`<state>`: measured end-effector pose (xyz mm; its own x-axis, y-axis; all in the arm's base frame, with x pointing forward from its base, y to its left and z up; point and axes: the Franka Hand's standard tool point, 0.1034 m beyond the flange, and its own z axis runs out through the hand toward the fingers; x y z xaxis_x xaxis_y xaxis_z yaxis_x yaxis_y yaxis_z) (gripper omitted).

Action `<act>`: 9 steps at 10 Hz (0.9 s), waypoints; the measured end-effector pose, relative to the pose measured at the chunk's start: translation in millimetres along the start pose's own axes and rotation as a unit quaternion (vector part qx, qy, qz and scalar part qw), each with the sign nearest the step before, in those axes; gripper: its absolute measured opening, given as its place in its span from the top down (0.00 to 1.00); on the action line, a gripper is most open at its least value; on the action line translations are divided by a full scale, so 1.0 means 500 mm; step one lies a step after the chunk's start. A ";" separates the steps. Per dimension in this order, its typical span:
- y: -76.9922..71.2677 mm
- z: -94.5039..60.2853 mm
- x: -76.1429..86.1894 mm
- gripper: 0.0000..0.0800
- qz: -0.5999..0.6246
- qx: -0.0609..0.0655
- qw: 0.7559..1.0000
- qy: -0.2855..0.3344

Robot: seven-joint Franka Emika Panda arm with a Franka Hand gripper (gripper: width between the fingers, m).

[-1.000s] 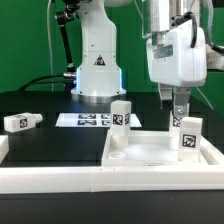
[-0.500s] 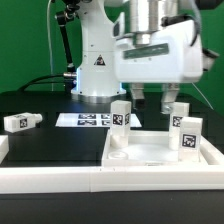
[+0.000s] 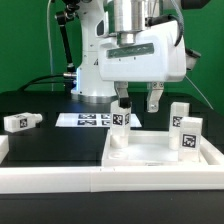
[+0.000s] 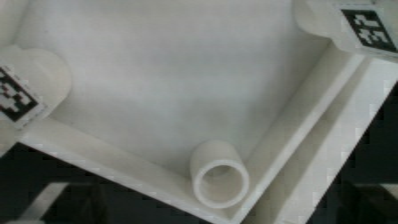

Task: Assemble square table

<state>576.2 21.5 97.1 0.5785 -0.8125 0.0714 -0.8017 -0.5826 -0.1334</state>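
A Franka arm's gripper (image 3: 138,100) hangs above the near-left part of the square tabletop (image 3: 150,152), its two fingers spread apart and holding nothing. The slab lies flat against the long white rail (image 3: 60,182) at the near edge of the black work surface. One leg (image 3: 120,116) stands upright at the slab's far-left corner in the exterior view, seen just below one finger, though whether they touch cannot be told. Two more legs, one (image 3: 187,135) nearer and one (image 3: 179,113) farther, stand upright at the slab's right side. A fourth leg (image 3: 20,122) lies on its side well off to the exterior view's left, apart from everything else. The marker board (image 3: 85,120) sits on the table behind the slab. The wrist view shows the slab's white face and an empty round socket (image 4: 221,178) at its corner. Judging by this, three legs are placed; whether they are screwed tight cannot be seen, and the fourth is yet to be fetched.
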 end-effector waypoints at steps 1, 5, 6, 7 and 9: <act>0.013 -0.002 0.017 0.19 -0.127 -0.008 0.992 0.005; 0.066 -0.004 0.081 0.19 -0.328 -0.023 0.944 0.007; 0.068 -0.004 0.082 0.19 -0.352 -0.025 0.936 0.007; 0.069 -0.004 0.083 0.19 -0.352 -0.026 0.936 0.007; 0.129 -0.019 0.124 0.19 -0.363 -0.027 0.931 0.004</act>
<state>558.9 -66.9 102.2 0.9702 -0.2038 0.1311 -0.2060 -0.9785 0.0034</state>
